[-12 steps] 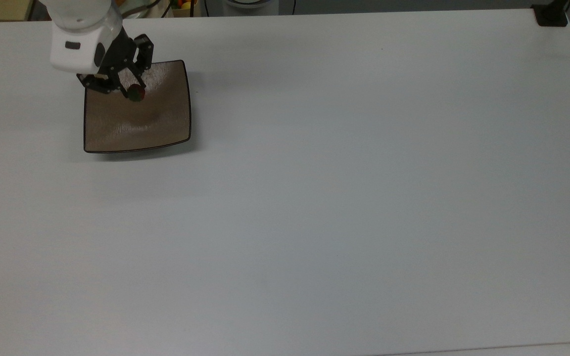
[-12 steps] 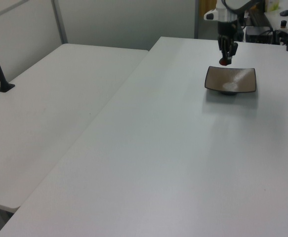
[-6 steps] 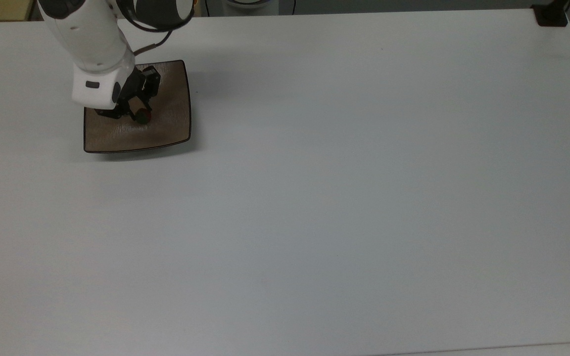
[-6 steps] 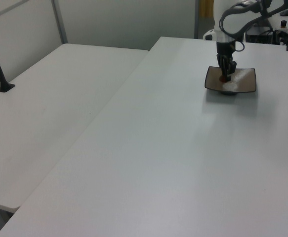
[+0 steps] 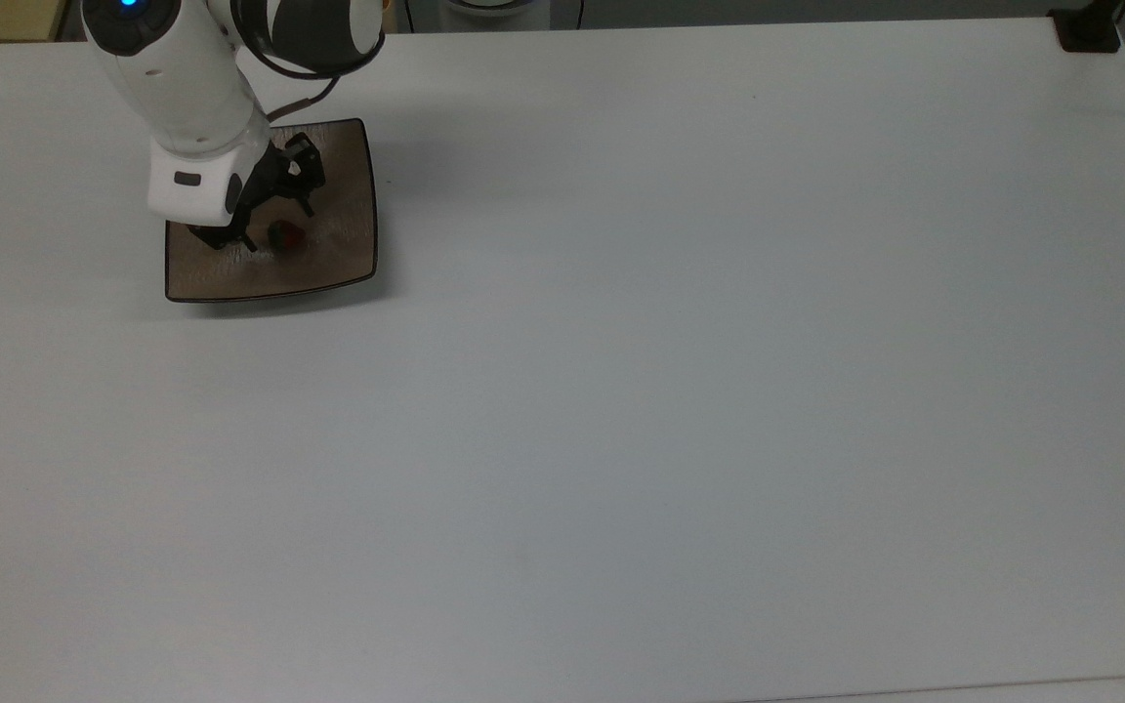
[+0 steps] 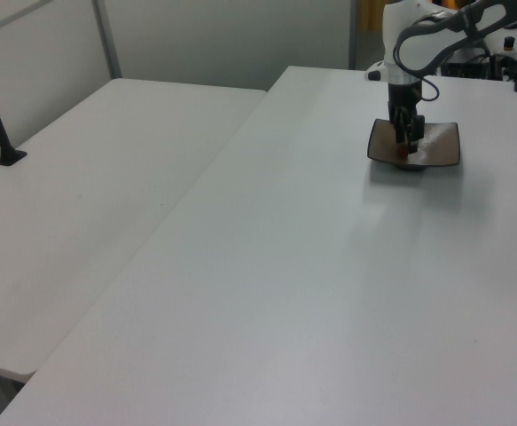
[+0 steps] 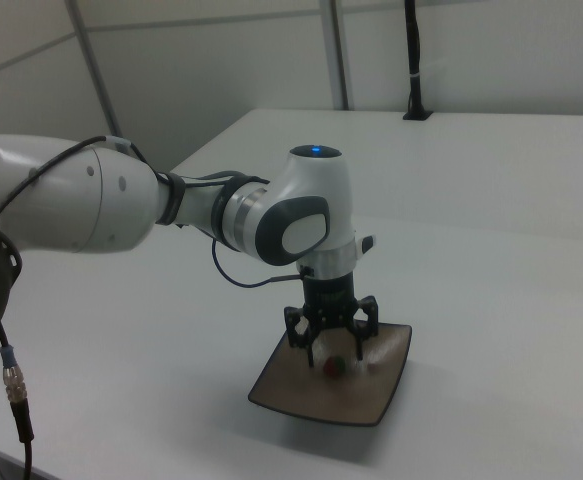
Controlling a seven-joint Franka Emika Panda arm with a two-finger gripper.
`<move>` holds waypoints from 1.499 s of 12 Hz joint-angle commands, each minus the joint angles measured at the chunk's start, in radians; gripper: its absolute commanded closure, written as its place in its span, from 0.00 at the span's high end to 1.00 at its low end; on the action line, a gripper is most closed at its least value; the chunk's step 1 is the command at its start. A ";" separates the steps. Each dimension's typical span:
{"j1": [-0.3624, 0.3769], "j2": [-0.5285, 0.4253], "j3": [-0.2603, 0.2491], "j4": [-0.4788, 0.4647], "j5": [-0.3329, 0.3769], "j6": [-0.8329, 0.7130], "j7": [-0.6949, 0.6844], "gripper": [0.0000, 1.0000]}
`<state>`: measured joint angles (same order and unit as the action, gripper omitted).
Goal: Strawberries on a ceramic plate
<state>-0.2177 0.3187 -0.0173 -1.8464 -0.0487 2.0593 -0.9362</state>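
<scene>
While the gripper (image 5: 276,223) gapes wide, one strawberry (image 5: 285,235) lies on one plate (image 5: 338,264).

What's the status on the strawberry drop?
Gripper open, low over the plate. Strawberry lying on the plate between the fingers, free of them. Table bare around the plate.

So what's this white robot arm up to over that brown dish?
The arm has just put a small strawberry on the square brown ceramic plate. Its end effector is open and sits low over the plate, with the berry lying loose between its spread fingers. The rest of the white table is bare.
</scene>
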 commanded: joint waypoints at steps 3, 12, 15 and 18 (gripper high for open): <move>0.041 -0.113 -0.003 0.131 0.000 -0.282 0.195 1.00; 0.256 -0.360 -0.006 0.194 0.026 -0.464 0.833 1.00; 0.372 -0.349 -0.006 0.187 0.027 -0.405 0.879 1.00; 0.403 -0.334 -0.029 0.153 0.079 -0.282 0.879 1.00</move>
<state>0.1580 -0.0219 -0.0092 -1.6606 -0.0277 1.6970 -0.0641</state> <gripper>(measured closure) 0.000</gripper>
